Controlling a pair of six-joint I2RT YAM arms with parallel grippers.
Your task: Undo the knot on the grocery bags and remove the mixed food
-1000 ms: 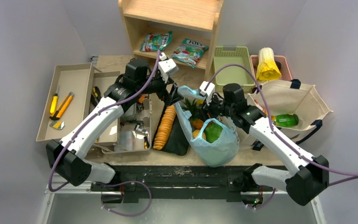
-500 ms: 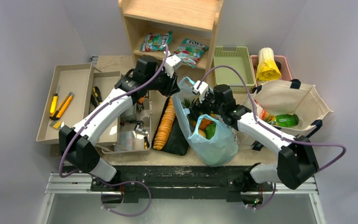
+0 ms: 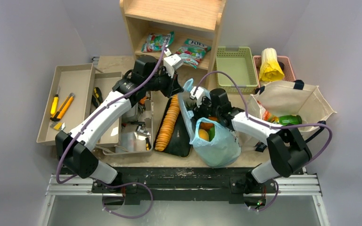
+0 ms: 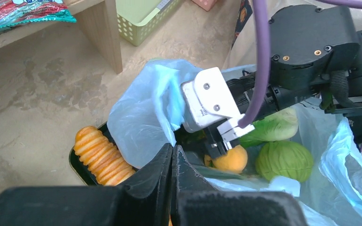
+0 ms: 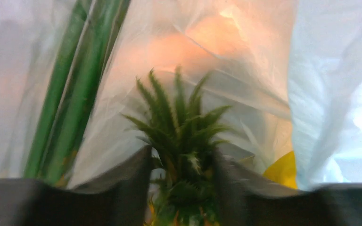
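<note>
The light-blue bag (image 3: 217,146) stands open at the table's front, with an orange (image 3: 202,135) and green produce showing inside. My left gripper (image 3: 177,87) is shut, pinching the bag's far rim (image 4: 146,117) at its fingertips (image 4: 173,151). My right gripper (image 3: 199,106) reaches down into the bag, its jaws closing around the pineapple's leafy crown (image 5: 179,117). The left wrist view shows an orange (image 4: 231,160), a green cabbage (image 4: 285,160) and a pale cabbage (image 4: 271,129) beside it. The cream canvas tote (image 3: 306,101) lies at the right with a green bottle (image 3: 290,121) in it.
A black tray with a long ridged bread loaf (image 3: 167,125) lies just left of the bag. Behind are a wooden shelf with snack packets (image 3: 158,41), a green basket (image 3: 235,66) and a pink basket with yellow produce (image 3: 271,66). Grey trays with cutters (image 3: 68,101) are at the left.
My left gripper has shut on the bag's rim. The right arm has swung left and down into the bag, and its jaws have narrowed round the pineapple's crown.
</note>
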